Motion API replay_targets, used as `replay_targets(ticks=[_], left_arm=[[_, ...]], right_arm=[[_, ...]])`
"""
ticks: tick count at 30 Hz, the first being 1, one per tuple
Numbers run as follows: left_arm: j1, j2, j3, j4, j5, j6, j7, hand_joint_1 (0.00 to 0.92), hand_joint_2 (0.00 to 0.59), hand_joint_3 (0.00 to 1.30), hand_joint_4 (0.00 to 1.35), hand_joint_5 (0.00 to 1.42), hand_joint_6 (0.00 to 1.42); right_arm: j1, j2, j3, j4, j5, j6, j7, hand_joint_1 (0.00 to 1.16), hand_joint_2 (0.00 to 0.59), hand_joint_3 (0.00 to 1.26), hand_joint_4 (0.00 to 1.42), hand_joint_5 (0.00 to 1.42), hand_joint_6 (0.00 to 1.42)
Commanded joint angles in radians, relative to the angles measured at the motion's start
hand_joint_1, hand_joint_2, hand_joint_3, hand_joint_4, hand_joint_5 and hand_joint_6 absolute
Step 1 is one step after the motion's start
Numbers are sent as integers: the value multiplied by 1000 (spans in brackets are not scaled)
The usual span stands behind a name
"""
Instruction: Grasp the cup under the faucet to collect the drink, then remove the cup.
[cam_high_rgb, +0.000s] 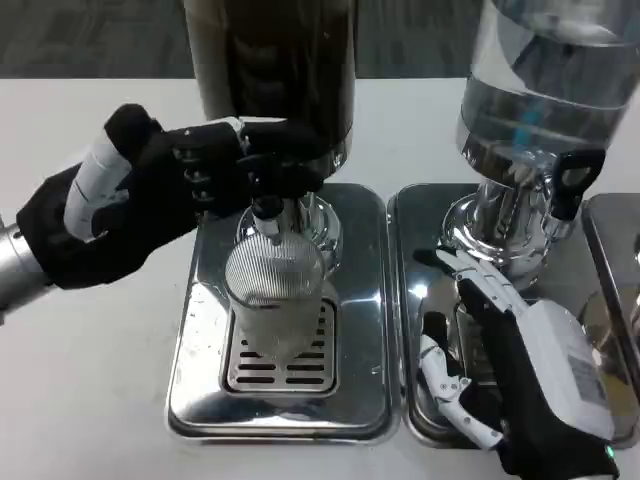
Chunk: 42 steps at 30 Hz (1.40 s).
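Observation:
A clear ribbed cup (272, 292) stands upright on the slotted grate of the left steel drip tray (196, 390), directly below the faucet (268, 218) of the dark drink dispenser (272, 60). My left hand (150, 195), mostly black with a white patch, reaches in from the left above the cup. Its fingers (262, 152) press on the black faucet handle. Whether liquid is in the cup is unclear. My right hand (515, 365) lies over the right tray with fingers spread and holds nothing, well to the right of the cup.
A second dispenser (545, 90) with a clear tank and a black tap (578, 175) stands at the right on its own steel tray (408, 300). White table surface (90, 380) extends to the left and front of the trays.

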Motion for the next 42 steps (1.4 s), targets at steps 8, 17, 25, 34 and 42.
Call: replay_targets(ticks=[8,17,25,34,42], left_arm=[[36,-1,-26,-40,47,-81,-31,0,53,304,177,227,140],[54,8,-39,-41,84,-185,-28,0,51,305,161,213,129],[73,9,-50,-55,88,-250,-17,0,46,304,163,209,126],[97,18,-68,-83,120,-344,-1,0,47,309,167,208,125],[108,28,-79,-81,159,-452,33,0,63,316,167,208,124]], right_arm=[[-1,-8,-8,-2,11,4,13,499,586,228,142,108,192],[-13,-8,-16,-1,15,6,28,498,586,228,142,108,192],[-14,-12,-24,-6,18,7,44,498,586,228,142,108,192],[-18,-16,-33,-9,25,4,65,494,586,227,142,108,192],[-22,-17,-38,-8,44,-1,80,491,586,221,142,108,192]])
